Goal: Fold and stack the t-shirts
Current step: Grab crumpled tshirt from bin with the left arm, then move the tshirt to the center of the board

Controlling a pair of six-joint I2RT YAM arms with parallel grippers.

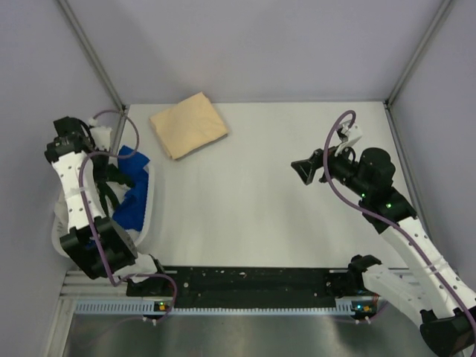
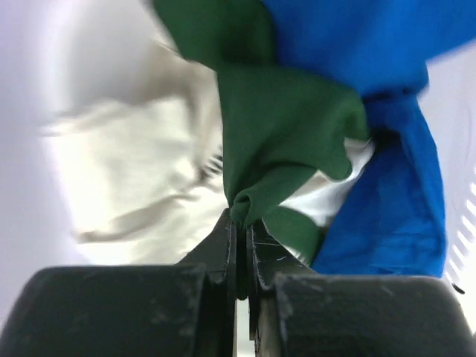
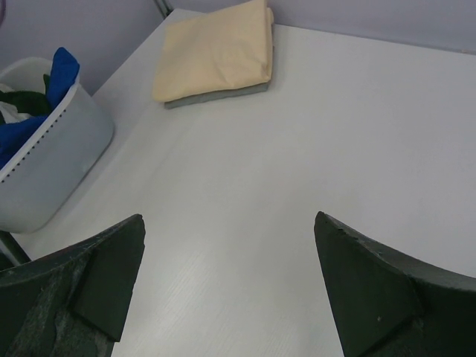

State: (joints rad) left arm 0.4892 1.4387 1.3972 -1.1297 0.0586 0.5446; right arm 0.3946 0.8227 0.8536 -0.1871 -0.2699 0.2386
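Observation:
My left gripper (image 2: 242, 220) is shut on a fold of a dark green t-shirt (image 2: 134, 171), inside the basket. A bright blue t-shirt (image 2: 387, 186) lies against it on the right. In the top view the left gripper (image 1: 110, 187) reaches down to the dark green cloth. A folded tan t-shirt (image 1: 188, 124) lies at the far left of the table and also shows in the right wrist view (image 3: 216, 48). My right gripper (image 1: 305, 169) is open and empty above the table's right half, jaws wide apart (image 3: 227, 223).
The white plastic basket (image 1: 151, 201) stands at the table's left edge and also shows in the right wrist view (image 3: 52, 149). A thin grey layer (image 3: 216, 95) shows under the tan t-shirt. Metal frame posts rise at the far corners.

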